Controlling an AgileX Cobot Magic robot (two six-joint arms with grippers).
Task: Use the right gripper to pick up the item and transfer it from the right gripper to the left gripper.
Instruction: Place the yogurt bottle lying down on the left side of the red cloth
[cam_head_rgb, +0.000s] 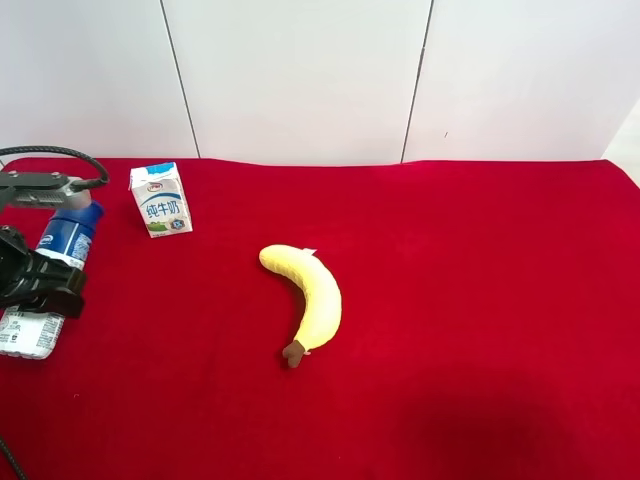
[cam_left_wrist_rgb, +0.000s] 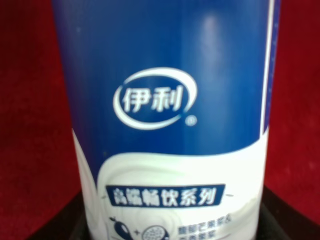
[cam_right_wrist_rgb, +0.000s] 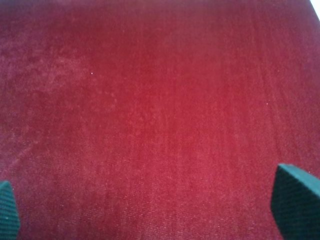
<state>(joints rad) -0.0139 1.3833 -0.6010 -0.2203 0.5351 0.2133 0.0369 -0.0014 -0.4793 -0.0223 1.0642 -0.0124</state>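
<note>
The item, a bottle (cam_head_rgb: 66, 240) with a white body, blue label and dark-blue cap, lies tilted at the far left edge of the exterior high view. The left gripper (cam_head_rgb: 40, 283), a black claw, is closed across its middle. In the left wrist view the bottle (cam_left_wrist_rgb: 165, 100) fills the frame, with black fingers (cam_left_wrist_rgb: 292, 215) at both sides of it. The right gripper (cam_right_wrist_rgb: 150, 210) is open and empty. Its dark fingertips (cam_right_wrist_rgb: 295, 200) stand wide apart over bare red cloth. The right arm is out of the exterior high view.
A yellow banana (cam_head_rgb: 310, 300) lies near the middle of the red cloth (cam_head_rgb: 480, 300). A small white-and-blue milk carton (cam_head_rgb: 160, 198) stands at the back left, close to the bottle's cap. A white wall runs along the back.
</note>
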